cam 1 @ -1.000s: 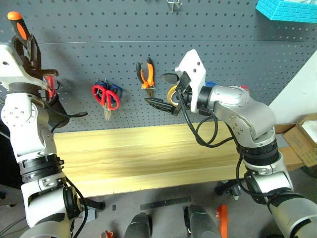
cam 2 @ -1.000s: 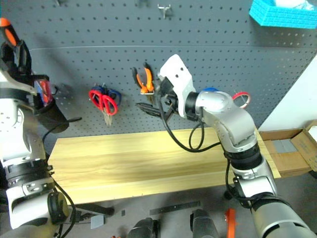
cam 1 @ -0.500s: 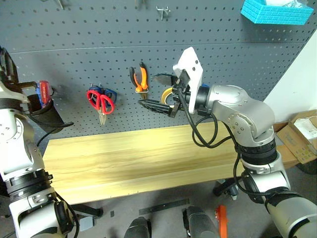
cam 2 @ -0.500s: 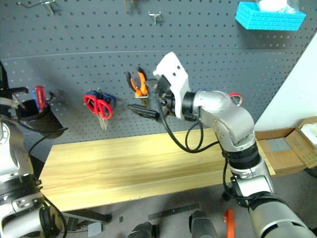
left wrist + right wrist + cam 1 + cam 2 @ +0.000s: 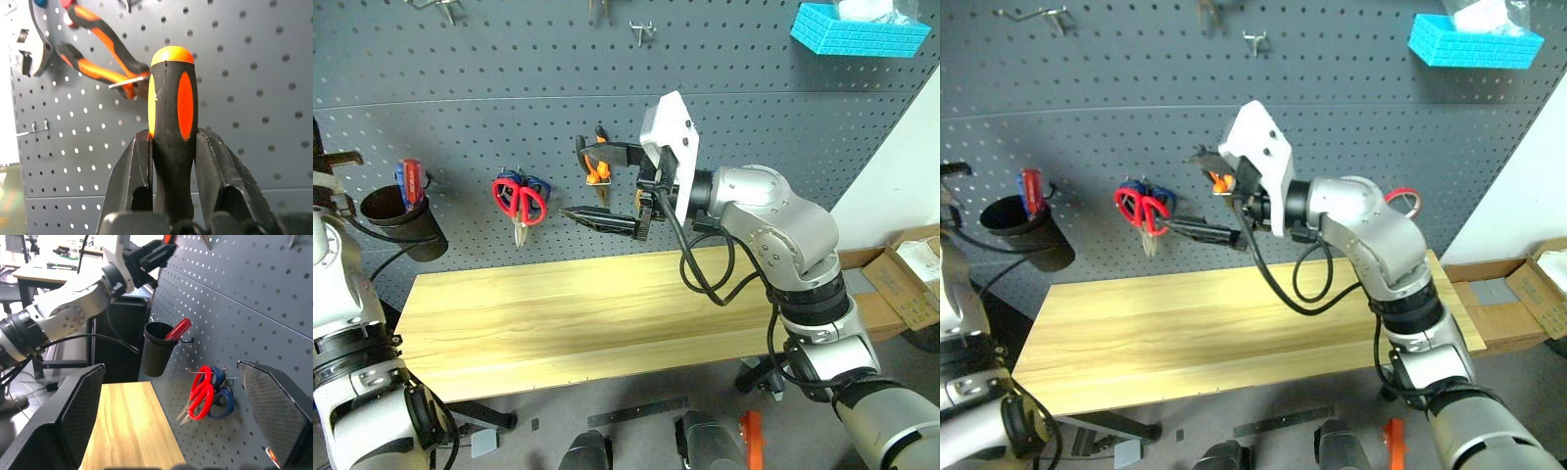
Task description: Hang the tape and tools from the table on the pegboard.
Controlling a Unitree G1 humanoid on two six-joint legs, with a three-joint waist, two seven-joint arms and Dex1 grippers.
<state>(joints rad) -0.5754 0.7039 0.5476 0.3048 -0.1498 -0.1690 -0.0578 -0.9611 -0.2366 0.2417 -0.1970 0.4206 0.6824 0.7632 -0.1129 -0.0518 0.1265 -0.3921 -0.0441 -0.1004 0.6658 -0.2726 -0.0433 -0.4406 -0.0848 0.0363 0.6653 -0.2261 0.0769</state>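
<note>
Pegboard (image 5: 460,88) is filling the background, dark grey, hooks up top. Table (image 5: 558,313) is sitting below it, top bare.

Right arm is reaching across in front of the board. Right gripper (image 5: 607,186) is pointing toward the robot's left, fingers spread wide apart, nothing between them. In the right wrist view the two fingers (image 5: 73,416) are standing far apart at the frame edges.

Left gripper (image 5: 171,161) is clamped on the screwdriver (image 5: 171,122), orange-and-black handle sticking up between the two black fingers, board just behind it. Shaft is hidden, cannot tell which way the tip is pointing.

Blue tray (image 5: 857,29) is sitting high on the board at the right, something pale inside, cannot tell what.

Black cup (image 5: 401,220) is hanging on the board at the left, tilted, holding a red-handled tool (image 5: 411,181) standing up out of it. Right wrist view is showing the same cup with the red handle leaning out.

Red scissors (image 5: 519,201) are hanging on a hook right of the cup, blades down, overlapping blue scissors (image 5: 538,186) behind them.

Pliers (image 5: 592,166) are hanging on the board right of the scissors, partly covered by the right gripper's upper finger.

Red tape (image 5: 1405,203) is hanging on the board behind the right arm, mostly hidden.
</note>
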